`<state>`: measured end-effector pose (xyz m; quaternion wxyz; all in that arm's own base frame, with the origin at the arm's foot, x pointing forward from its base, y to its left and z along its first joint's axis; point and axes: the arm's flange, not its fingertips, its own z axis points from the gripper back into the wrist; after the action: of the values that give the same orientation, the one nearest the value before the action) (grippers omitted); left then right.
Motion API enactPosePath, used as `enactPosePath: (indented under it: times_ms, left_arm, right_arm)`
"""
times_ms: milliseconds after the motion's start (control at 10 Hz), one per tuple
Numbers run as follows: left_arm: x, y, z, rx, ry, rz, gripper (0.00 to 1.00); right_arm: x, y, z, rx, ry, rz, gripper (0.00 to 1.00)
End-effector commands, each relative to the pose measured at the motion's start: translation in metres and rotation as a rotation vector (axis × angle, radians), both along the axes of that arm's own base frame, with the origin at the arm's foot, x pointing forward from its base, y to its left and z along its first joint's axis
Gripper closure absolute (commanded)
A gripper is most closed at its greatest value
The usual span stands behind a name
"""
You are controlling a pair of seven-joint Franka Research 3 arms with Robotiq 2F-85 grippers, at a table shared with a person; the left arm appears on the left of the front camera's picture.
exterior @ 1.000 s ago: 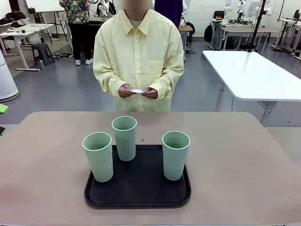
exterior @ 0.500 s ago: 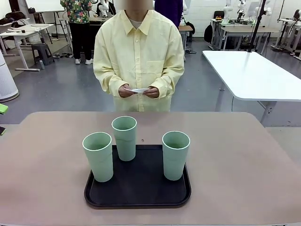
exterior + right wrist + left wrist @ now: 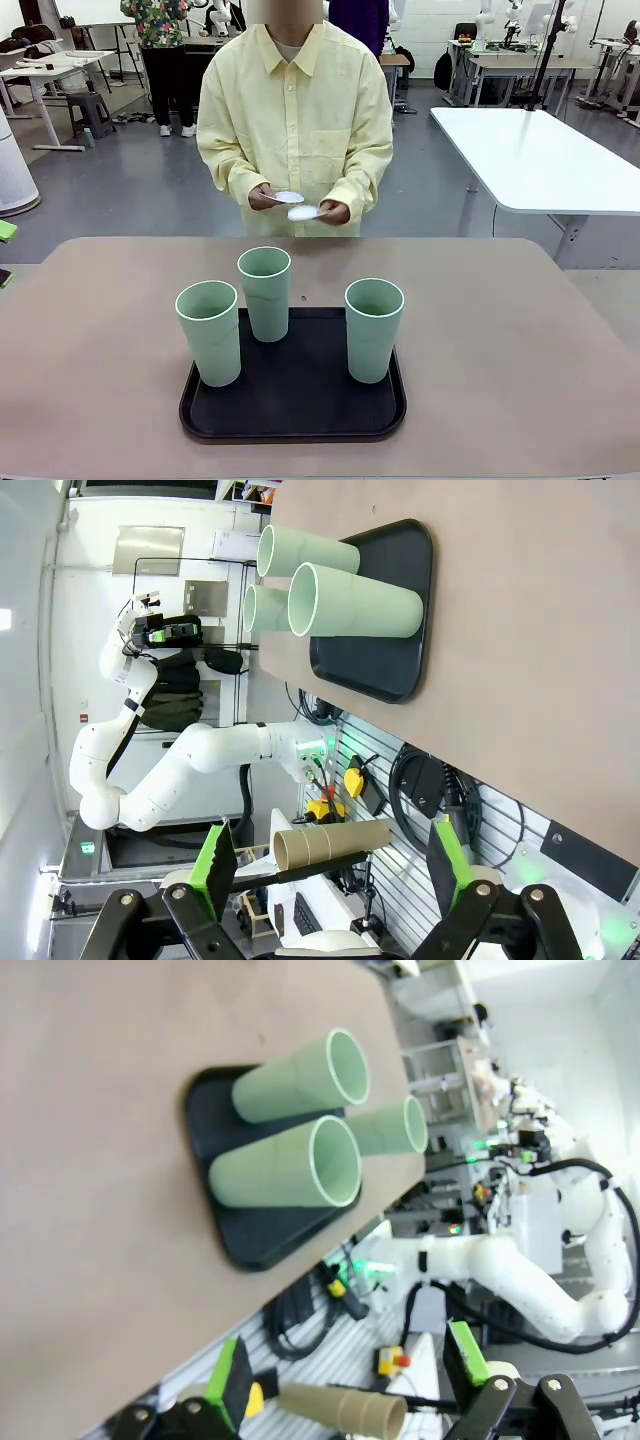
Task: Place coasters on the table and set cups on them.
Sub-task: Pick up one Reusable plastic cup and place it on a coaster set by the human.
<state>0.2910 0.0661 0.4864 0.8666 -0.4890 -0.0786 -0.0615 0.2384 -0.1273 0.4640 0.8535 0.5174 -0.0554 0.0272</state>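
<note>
Cups (image 3: 265,293), three mint-green tumblers, stand upright and apart on the black tray (image 3: 300,405): one at its left, one at its right, one farther back between them. The tray lies mid-way across the beige table (image 3: 520,340). Beyond the far edge a person in a pale yellow shirt holds the white coasters (image 3: 289,197) at waist height, one in each hand (image 3: 335,212), the two discs just beside each other. The left gripper (image 3: 345,1365) is well apart from the tray, jaws spread wide, nothing between them. The right gripper (image 3: 328,852) is equally wide and empty
</note>
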Motion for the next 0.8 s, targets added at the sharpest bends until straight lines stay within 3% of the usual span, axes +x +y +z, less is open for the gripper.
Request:
enactPosePath:
  times_ms: [0,700]
  left_arm:
    - [0.0004,0.0007,0.0002,-0.014,-0.017,-0.008,0.00]
    - [0.0004,0.0007,0.0002,-0.014,-0.017,-0.008,0.00]
  right_arm:
    - [0.0016,-0.0010,0.0002,0.015,-0.009,0.000,0.00]
    - [0.0016,-0.0010,0.0002,0.015,-0.009,0.000,0.00]
